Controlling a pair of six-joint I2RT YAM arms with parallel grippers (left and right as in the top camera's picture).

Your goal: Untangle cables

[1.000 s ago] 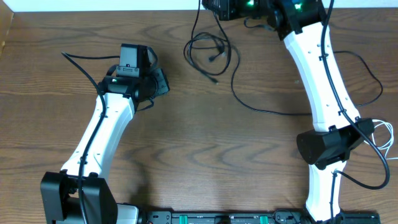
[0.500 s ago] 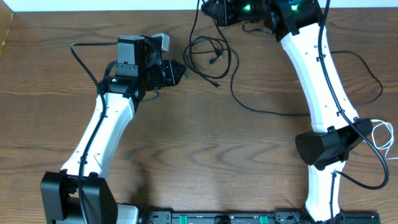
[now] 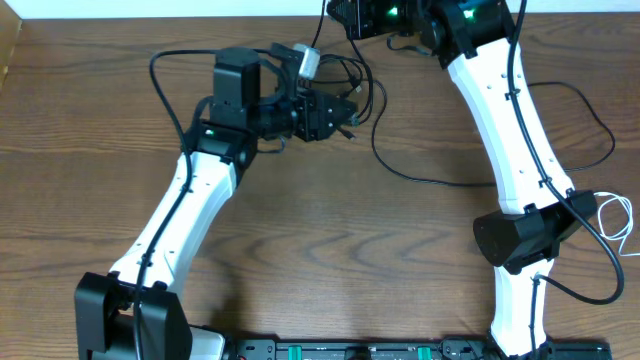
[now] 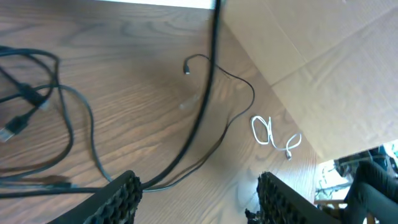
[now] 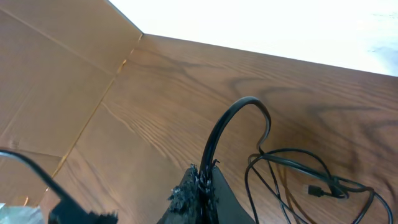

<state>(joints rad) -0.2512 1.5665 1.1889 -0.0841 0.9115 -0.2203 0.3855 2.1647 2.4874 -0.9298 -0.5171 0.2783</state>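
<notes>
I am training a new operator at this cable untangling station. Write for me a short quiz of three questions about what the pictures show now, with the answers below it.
1. Short answer: is the left hand open or shut?
2. True or false: the right hand is shut on a black cable.
3. Where is the white cable?
A. loose on the table, touched by no hand
B. between the left hand's fingers
C. in the right hand's grip

Key: 1. open; 2. true; 3. A
</notes>
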